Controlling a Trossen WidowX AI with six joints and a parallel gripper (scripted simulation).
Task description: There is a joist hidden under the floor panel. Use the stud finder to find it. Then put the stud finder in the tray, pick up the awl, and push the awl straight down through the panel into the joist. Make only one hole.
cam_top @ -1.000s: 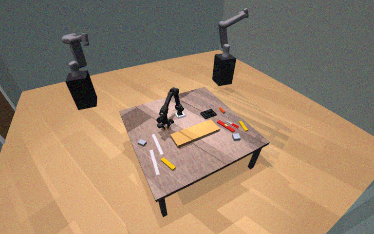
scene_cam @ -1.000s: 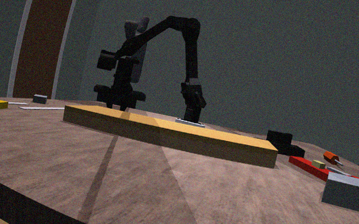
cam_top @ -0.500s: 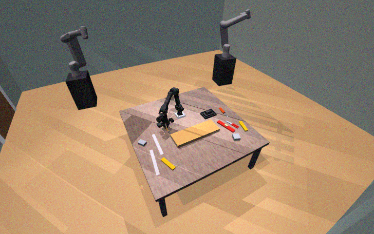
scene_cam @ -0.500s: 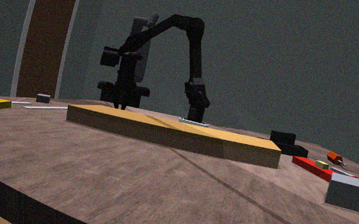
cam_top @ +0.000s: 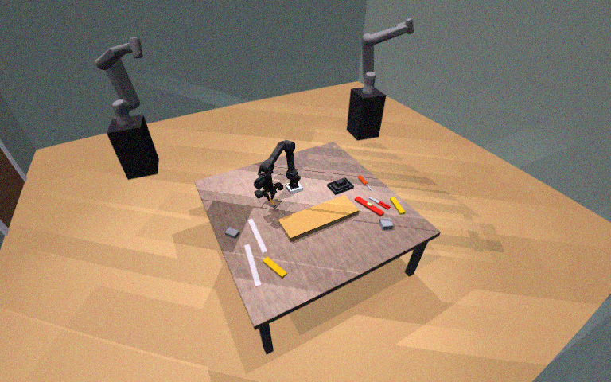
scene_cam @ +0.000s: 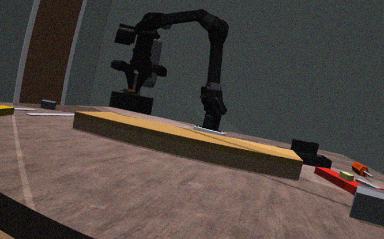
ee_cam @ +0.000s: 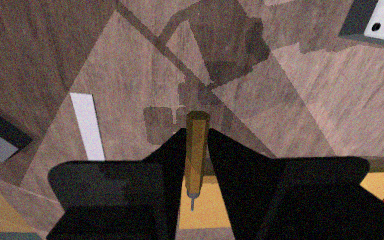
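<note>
Gripper state first: we find the black parallel-jaw gripper [ee_cam: 196, 150] nearly closed, its two dark fingers pressed against either side of the slim brown-handled awl with a short metal tip [ee_cam: 196, 145]. We judge the awl to be firmly clamped along its handle, tip pointing toward the near edge of the wrist view.

Location of the task items:
- The awl sits between the fingers, close above the brown wood-grain table [cam_top: 315, 270], just beside the left end of the long flat yellow-orange floor panel [cam_top: 320, 215]. Whether it has left the table surface we cannot tell.
- In the exterior view the gripper [scene_cam: 135, 84] hangs behind the far end of the floor panel [scene_cam: 183, 140], with a trace of the brown handle showing between the fingertips.
- The black tray [cam_top: 340, 185] lies well apart, to the right of the arm's white base plate [cam_top: 297, 189]. A dark raised shape rests in it; we take this to be the stud finder, though it is too small to confirm.

Progress, as we judge it: with the awl in hand, the locating and stowing steps appear complete. Remaining work is to carry the awl over the panel, orient it vertically and press it down once. No hole is visible in the panel at this resolution.
</note>
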